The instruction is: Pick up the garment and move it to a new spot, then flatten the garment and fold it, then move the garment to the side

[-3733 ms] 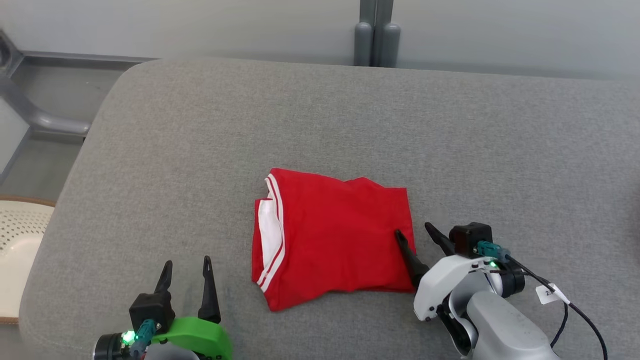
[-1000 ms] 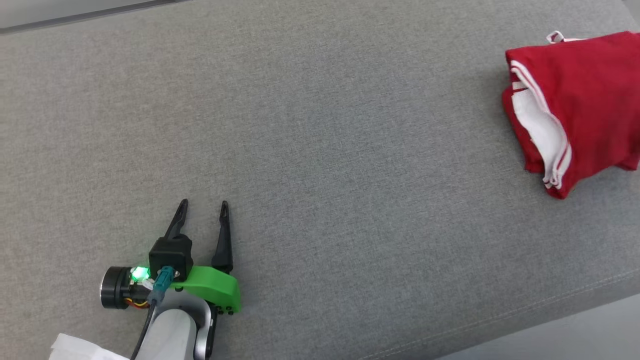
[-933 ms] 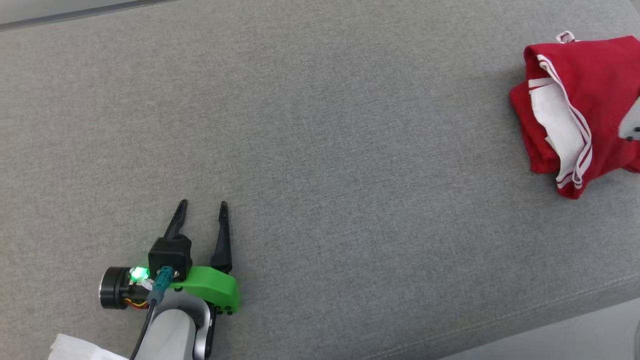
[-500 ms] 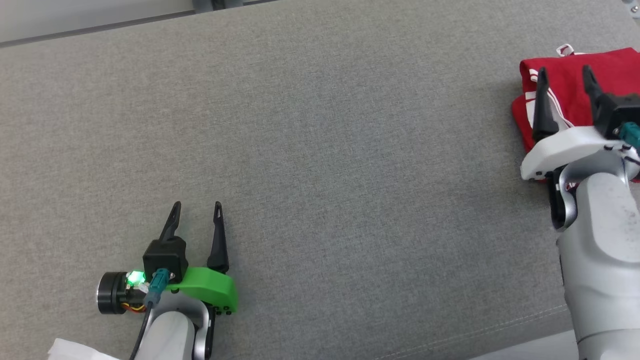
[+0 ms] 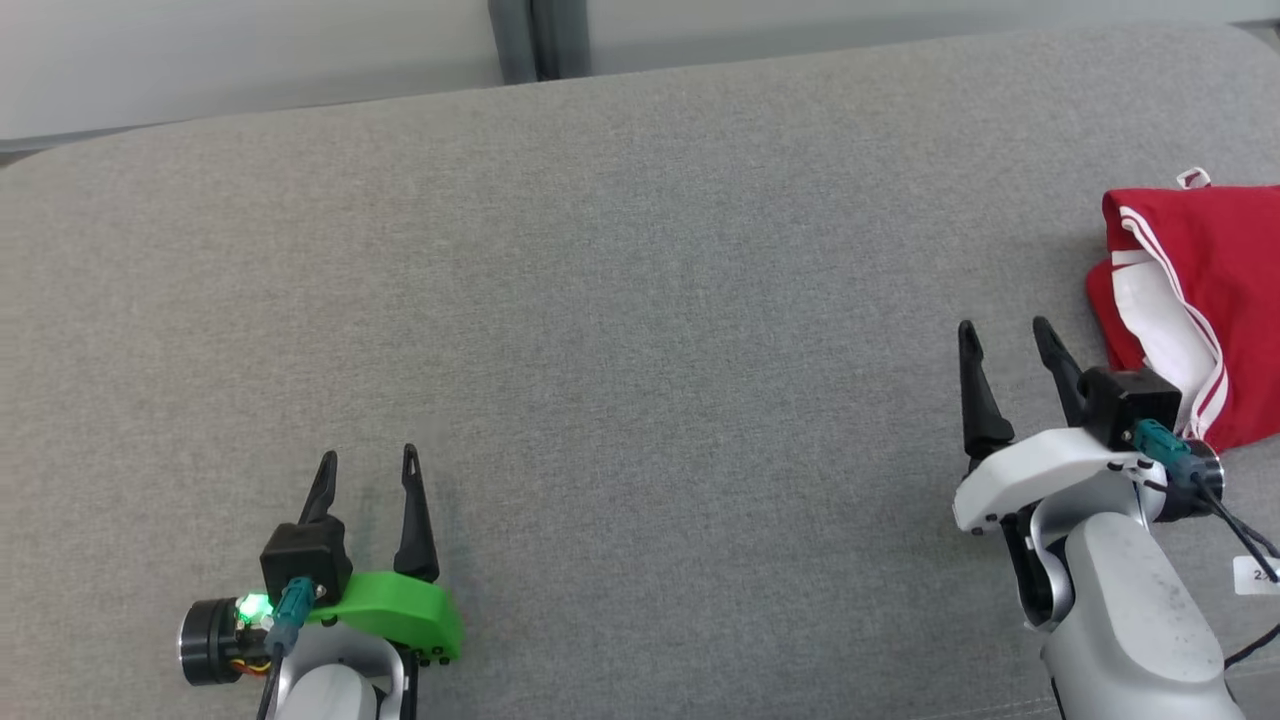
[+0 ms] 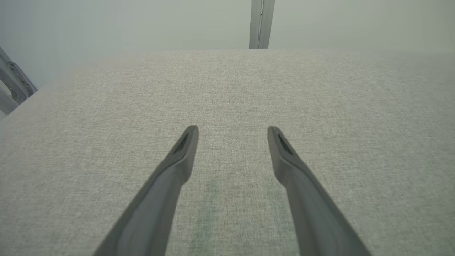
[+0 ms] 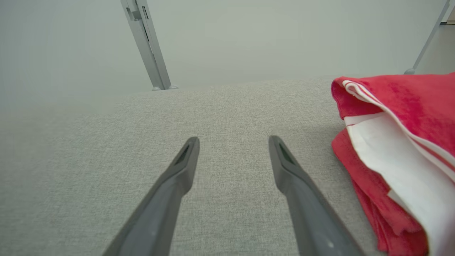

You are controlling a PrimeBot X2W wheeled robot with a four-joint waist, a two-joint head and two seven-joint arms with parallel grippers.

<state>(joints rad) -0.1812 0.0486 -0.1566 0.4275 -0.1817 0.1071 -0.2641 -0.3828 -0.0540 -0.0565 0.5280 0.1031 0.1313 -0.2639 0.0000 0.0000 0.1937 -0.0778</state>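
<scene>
Presently left gripper [image 5: 368,452] and right gripper [image 5: 1003,324] stand open, empty; garment [image 5: 1225,260] lies folded beside the right, where a careless sweep could snag and unfold it

Garment [image 5: 1220,300] red w/ white stripes, white lining; cushion [image 5: 640,300] grey; pincer fingers [image 5: 975,400] dark.

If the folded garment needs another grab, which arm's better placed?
Right. The right gripper sits open just beside the garment; the left gripper is open too, but far across the grey cushion.
</scene>
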